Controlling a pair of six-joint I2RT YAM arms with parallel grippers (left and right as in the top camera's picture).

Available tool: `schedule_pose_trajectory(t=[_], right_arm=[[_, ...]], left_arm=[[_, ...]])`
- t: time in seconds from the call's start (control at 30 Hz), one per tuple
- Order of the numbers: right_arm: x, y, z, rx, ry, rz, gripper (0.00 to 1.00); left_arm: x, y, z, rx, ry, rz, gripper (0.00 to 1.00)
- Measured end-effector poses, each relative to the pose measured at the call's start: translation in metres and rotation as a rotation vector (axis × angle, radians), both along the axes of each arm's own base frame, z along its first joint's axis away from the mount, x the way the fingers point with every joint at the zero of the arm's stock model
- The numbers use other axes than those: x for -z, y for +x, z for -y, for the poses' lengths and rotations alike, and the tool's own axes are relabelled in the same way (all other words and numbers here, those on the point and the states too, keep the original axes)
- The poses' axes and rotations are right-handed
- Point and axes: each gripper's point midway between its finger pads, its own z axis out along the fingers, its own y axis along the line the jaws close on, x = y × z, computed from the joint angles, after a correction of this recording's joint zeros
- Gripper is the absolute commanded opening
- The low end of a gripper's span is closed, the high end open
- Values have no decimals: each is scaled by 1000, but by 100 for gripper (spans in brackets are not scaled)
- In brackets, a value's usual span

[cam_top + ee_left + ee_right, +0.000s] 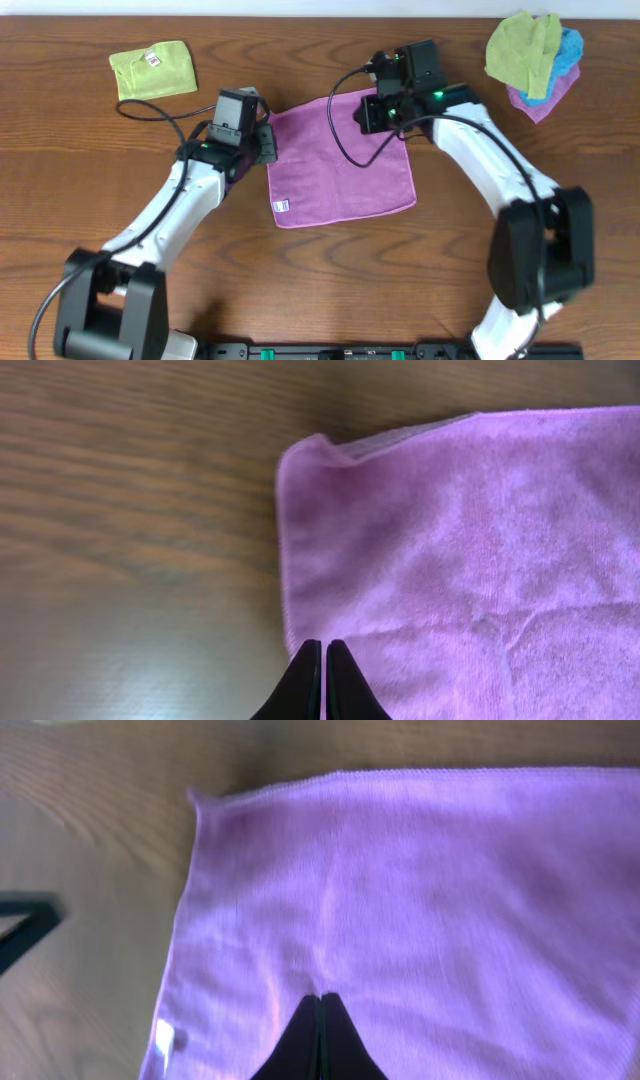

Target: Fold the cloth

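L gripper [323, 652]: fingers are pressed together, tips held in the air above the left edge of the cloth [340, 160], just below its far-left corner. R gripper [322, 1005]: also closed tight, tips hovering well above the fabric a little inside the far edge, toward the right side. No pinch of fabric is caught betw. either pair of tips.

The cloth is spread flat and unfolded at the centre of the table [300, 40], with a small white label [282, 206] at its near-left corner. Both tools are placed along the far side, prob. so that this edge can be lifted together and carried over to the near edge.

A folded green cloth [152, 70] is left well apart at the far left, and a pile of cloths [535, 60] at the far right.
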Motion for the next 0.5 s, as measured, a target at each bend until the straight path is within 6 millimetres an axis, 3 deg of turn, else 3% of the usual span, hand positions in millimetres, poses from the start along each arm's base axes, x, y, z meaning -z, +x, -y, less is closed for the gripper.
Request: schedule_pose_trajectory(t=[0.23, 0.5], right_arm=[[-13, -50, 17, -41, -146, -84, 1], [7, -90, 11, -130, -259, -173, 2]], left_arm=[[37, 5, 9, 33, -13, -59, 6], [55, 29, 24, 62, -62, 3, 6]])
